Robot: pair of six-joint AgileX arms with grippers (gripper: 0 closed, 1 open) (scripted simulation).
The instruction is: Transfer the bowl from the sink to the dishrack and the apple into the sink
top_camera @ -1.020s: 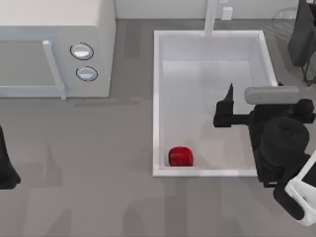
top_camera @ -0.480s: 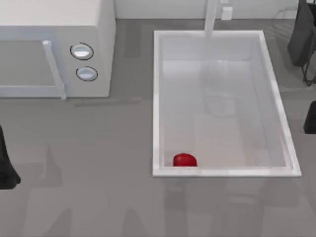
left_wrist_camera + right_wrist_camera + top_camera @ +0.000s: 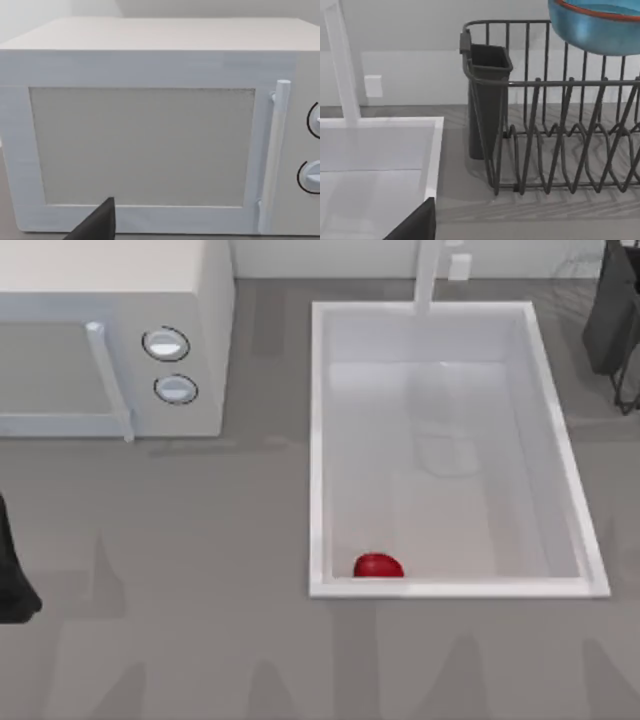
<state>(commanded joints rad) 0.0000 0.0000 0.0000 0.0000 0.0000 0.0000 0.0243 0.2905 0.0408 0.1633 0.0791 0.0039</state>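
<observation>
While the apple lies in the sink, bowl above dishrack, each tool's state impossible to tell.

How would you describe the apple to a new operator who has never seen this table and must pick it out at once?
Find the sink, the large white rectangular basin right of the microwave in the top view. Inside it, look at the near-left corner, against the front wall, opposite the faucet end. The apple is the small round red fruit there, the sole coloured thing on the white basin floor.
</observation>
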